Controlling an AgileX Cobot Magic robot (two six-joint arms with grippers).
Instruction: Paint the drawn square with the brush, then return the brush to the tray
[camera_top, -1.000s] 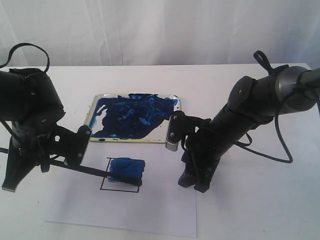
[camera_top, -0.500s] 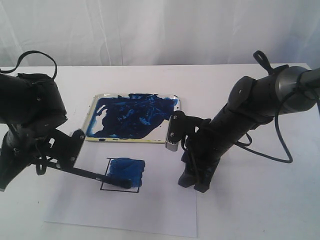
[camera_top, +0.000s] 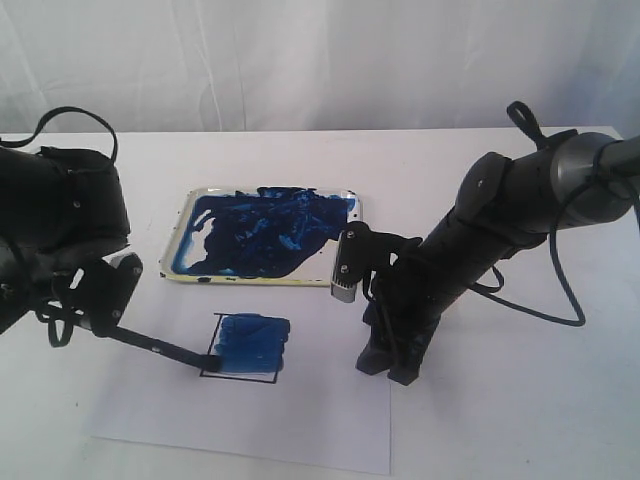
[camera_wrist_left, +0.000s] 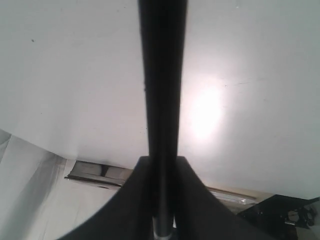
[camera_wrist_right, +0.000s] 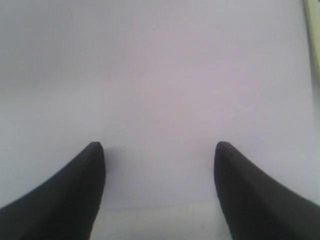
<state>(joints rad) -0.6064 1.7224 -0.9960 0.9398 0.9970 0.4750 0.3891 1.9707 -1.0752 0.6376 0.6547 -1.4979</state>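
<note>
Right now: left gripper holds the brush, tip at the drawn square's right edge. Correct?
Not quite. The left gripper does hold the brush, but the exterior view shows its tip at the left edge of the drawn square, not the right.

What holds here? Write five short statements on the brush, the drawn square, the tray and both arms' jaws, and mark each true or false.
1. The left jaws grip the long thin black paintbrush. True.
2. The brush tip sits at the left edge of the small black-outlined square on the white paper sheet. True.
3. The square's inside is all white. False: most of it is blue.
4. The brush lies in the shallow white tray smeared with dark blue paint. False: it is held outside the tray, over the paper.
5. The right jaws hold a second brush. False: they stand open and empty.
</note>
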